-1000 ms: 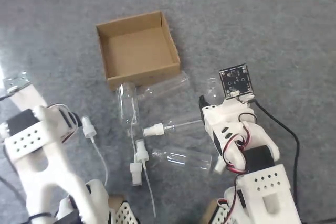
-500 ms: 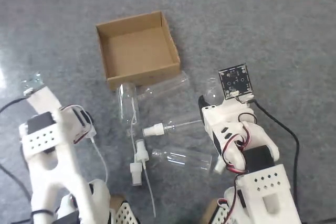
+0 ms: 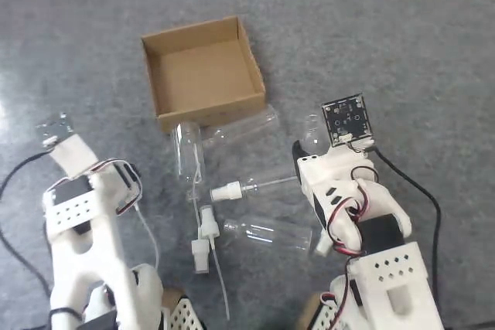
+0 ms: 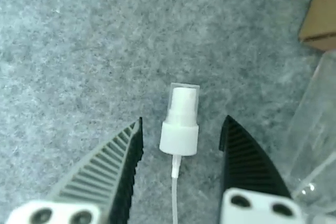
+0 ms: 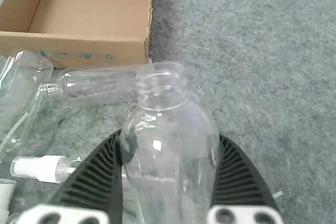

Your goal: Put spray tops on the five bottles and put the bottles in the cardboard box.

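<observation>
While my right gripper (image 5: 170, 139) is holding a clear bottle (image 5: 163, 108) tight, my left gripper (image 4: 182, 123) is hanging open around a white spray top (image 4: 181, 109).

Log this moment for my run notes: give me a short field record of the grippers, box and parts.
left gripper: open, jaws either side of a spray top lying on the carpet
right gripper: shut on a clear bottle, upright, neck uncapped
cardboard box: no bottles inside
loose bottle: lying on its side by the box front
</observation>
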Controlling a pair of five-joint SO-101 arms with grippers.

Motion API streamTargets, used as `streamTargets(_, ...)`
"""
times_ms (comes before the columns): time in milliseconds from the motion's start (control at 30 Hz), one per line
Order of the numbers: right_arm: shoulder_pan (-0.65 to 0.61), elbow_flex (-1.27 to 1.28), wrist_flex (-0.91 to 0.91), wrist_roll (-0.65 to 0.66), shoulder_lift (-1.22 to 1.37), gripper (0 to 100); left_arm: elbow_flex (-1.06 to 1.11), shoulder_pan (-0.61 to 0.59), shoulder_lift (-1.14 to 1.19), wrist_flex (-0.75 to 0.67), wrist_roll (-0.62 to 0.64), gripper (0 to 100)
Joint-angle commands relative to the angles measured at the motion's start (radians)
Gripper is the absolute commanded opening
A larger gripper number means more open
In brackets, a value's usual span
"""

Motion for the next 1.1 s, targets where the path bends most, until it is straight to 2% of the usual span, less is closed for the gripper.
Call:
streamTargets(0, -0.004, 0.003, -0.022, -0.002, -0.024, 8.0, -0.004, 0.026, 0.003, -0.009, -0.025, 21)
streamTargets(200, -0.004, 0.003, -0.022, -0.002, -0.024, 8.0, -0.004, 0.026, 0.014, -0.006, -0.028, 19)
streamTargets(500, -0.001, 0.003, -0.022, -0.002, -0.024, 8.0, -0.137, 0.021, 0.236, 0.043, -0.025, 19)
streamTargets(833, -0.004, 0.003, -0.021, -0.002, -0.024, 8.0, -0.189, 0.026, 0.345, 0.038, -0.023, 19)
streamTargets(1067, -0.004, 0.003, -0.019, -0.002, -0.024, 8.0, -0.236, 0.026, 0.416, 0.044, -0.028, 6)
